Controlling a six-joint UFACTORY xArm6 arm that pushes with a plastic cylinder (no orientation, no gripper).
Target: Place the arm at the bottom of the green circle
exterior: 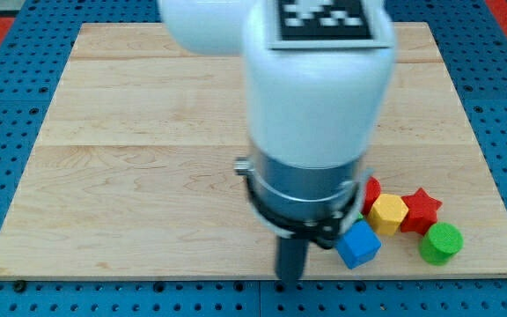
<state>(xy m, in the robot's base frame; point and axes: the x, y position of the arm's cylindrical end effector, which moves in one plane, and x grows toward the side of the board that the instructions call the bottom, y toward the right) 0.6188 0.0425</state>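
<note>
While my tip (pixel 290 278), a bare dark rod end effector with no jaws, probably rests near the wooden bench's (pixel 130 176) bottom edge, the green round block (pixel 440 243) lies well to the view's right, slightly higher.

My white arm housing (pixel 315 88) carries a black-and-white checked marker (pixel 324 18) above a grey metal collar (pixel 306 176) and dark rod (pixel 291 260). On the pale wooden board (pixel 130 158), near its bottom right corner: green round block (pixel 441 242), red star block (pixel 422 209), yellow block (pixel 387 214), blue cube (pixel 358 244), another red block (pixel 371 191).
</note>
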